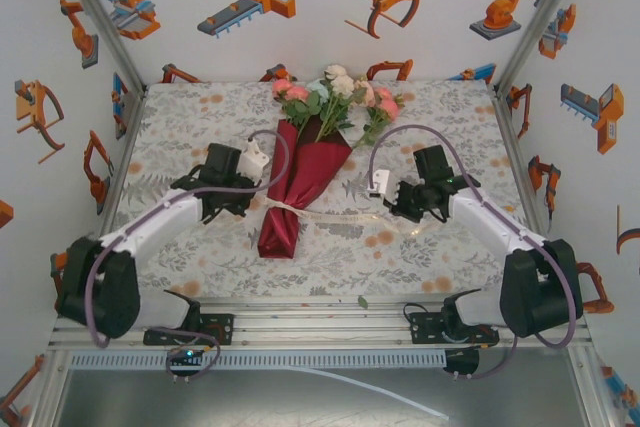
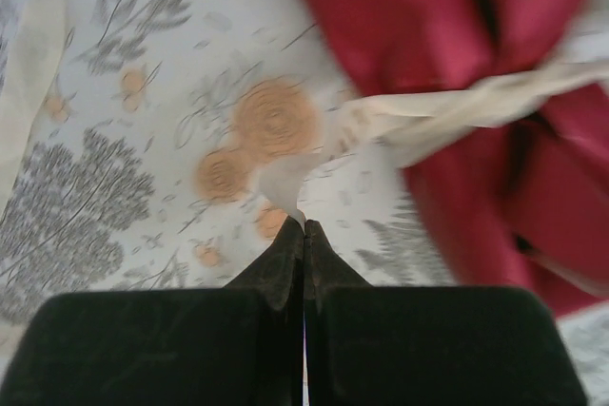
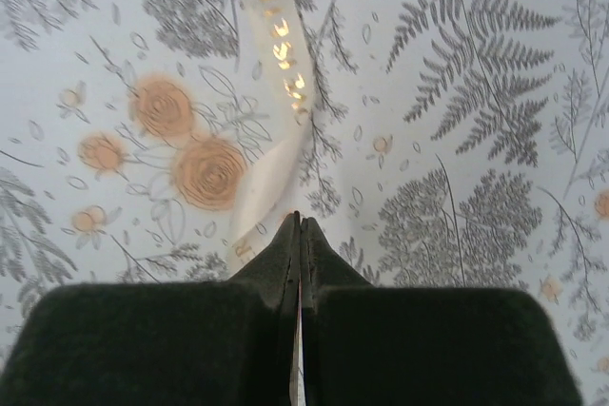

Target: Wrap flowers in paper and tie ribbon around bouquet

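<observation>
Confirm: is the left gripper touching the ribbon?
Touching. Left wrist view: the left gripper is shut on the ribbon, which runs from its fingertips across the paper.

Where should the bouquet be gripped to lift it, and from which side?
Take the bouquet at the waist where the ribbon cinches it, from above, fingers across the cone: it lies flat and is narrowest there; the flowers at the far end could crush.
</observation>
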Robot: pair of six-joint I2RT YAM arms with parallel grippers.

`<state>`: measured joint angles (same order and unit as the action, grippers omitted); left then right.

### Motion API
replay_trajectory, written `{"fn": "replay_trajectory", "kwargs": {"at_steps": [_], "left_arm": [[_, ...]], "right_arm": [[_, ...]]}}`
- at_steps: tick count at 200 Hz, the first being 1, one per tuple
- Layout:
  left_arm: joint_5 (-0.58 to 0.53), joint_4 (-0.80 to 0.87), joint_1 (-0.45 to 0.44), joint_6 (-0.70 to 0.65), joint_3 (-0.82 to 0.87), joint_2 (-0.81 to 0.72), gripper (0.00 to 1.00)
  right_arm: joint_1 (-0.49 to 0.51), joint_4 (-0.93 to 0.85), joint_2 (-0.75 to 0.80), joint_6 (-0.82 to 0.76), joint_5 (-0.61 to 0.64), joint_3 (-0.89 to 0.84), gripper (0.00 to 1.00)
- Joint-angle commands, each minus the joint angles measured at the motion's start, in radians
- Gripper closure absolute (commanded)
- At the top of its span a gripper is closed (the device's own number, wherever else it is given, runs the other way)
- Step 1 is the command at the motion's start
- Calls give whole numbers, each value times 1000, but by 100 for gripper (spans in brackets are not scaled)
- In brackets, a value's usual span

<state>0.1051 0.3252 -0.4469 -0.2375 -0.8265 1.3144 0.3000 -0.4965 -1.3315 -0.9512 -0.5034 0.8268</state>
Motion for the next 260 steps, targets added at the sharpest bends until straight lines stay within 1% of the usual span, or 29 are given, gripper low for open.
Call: {"fn": "replay_trajectory", "kwargs": {"at_steps": [1,6,7,8,9,10,13,15,21,31,35,43,46,49,67,79,96,112,129,145,149,158,172,189,205,226,237,260], "left_arm": [[206,-29,-21,16,5,-84,100],[188,-19,-25,13,0,-87,100],[184,-16,-25,12,-2,-88,100],[177,-14,-25,12,-2,-88,100],[172,-11,-25,12,-4,-89,100],[168,-9,-26,12,-4,-89,100],[156,-3,-26,12,-7,-89,100],[145,-1,-25,12,-8,-89,100],[119,2,-24,12,-7,-89,100],[104,-1,-21,8,-5,-87,100],[105,-3,-21,4,-5,-85,100],[110,-3,-22,-2,-7,-80,100],[114,-1,-22,-4,-10,-78,100],[118,1,-22,-8,-13,-77,100],[125,8,-27,-21,-29,-81,100],[123,5,-29,-39,-35,-87,100],[151,-17,-30,-48,-36,-87,100],[188,-58,-29,-45,-25,-85,97],[167,-73,-29,-38,-19,-80,97],[146,-74,-28,-37,-16,-86,97],[141,-73,-29,-37,-15,-90,97],[133,-73,-29,-35,-13,-100,97],[129,-85,-26,-23,-3,-123,97],[163,-116,-17,1,17,-151,98],[203,-143,-10,31,30,-168,98],[284,-191,-12,82,41,-176,98],[323,-208,-32,105,34,-168,98],[350,-276,-93,133,18,-129,98]], "right_arm": [[16,37,13,84,-184,32,83],[24,59,8,104,-184,25,67],[26,64,6,107,-181,24,64],[26,64,6,107,-181,24,64],[28,68,5,110,-178,23,62],[33,76,1,115,-169,19,57],[39,83,-3,117,-158,17,54],[51,90,-10,117,-137,14,48],[73,94,-25,111,-103,13,42],[115,78,-70,83,-77,33,39],[127,71,-89,80,-80,47,33],[147,55,-133,81,-94,78,25],[155,48,-155,81,-97,92,20],[160,43,-172,81,-96,103,17],[195,13,-262,73,-18,168,15],[212,-4,-313,53,3,213,15],[252,-3,-380,31,-29,279,17],[292,-13,-443,0,-69,341,20],[331,-22,-514,-16,-84,401,23],[364,-51,-587,-16,-86,468,29],[368,-55,-601,-15,-88,479,32],[373,-68,-622,-15,-86,499,46],[373,-71,-628,-9,-69,503,71],[372,-70,-601,-15,-74,480,100],[343,-67,-542,-9,-123,450,100],[280,-14,-413,65,-163,372,100],[257,11,-340,83,-165,317,100],[225,42,-239,120,-182,236,100]]}}
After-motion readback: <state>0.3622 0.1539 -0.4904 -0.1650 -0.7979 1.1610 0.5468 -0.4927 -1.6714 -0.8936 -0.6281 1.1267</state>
